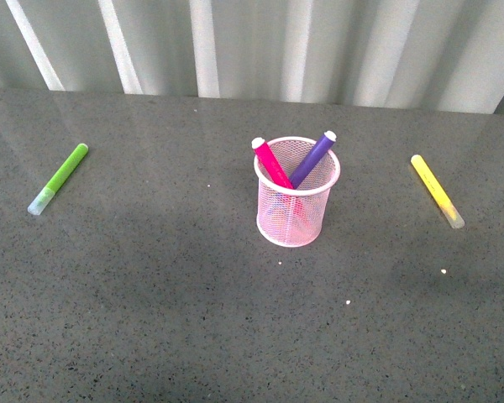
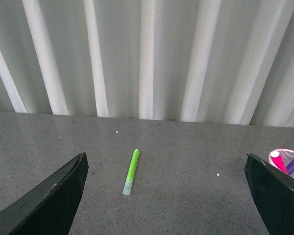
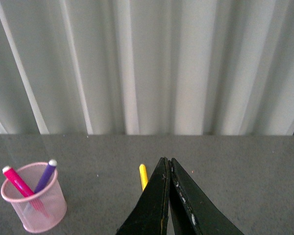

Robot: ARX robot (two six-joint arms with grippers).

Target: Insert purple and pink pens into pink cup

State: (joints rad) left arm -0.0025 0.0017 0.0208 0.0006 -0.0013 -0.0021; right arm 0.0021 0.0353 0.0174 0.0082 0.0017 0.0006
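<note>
1. Pink cup (image 1: pixel 294 206) stood upright mid-table (image 1: pixel 151 319). Both task pens were inside it, crossing: pink pen (image 1: pixel 271 162) leaned toward the robot's left, purple pen (image 1: pixel 313 156) toward its right, upper ends above the rim.
2. Left gripper (image 2: pixel 169 196) was spread wide, nothing between the fingers (image 2: pixel 49 200). Green marker (image 2: pixel 131 172) lay flat on the table ahead of it, inside the gap between the fingers, well apart from both.
3. The cup sat off to the left gripper's right side, partly hidden behind its right finger.
4. Right gripper (image 3: pixel 167 196) was pressed together, fingertips touching, holding nothing.
5. Yellow marker (image 3: pixel 143 176) lay just ahead of the right gripper's tips, partly hidden by them. Cup was well off to that gripper's left.
6. Neither arm showed in the front view. Corrugated wall (image 1: pixel 319 42) stood behind the table.
</note>
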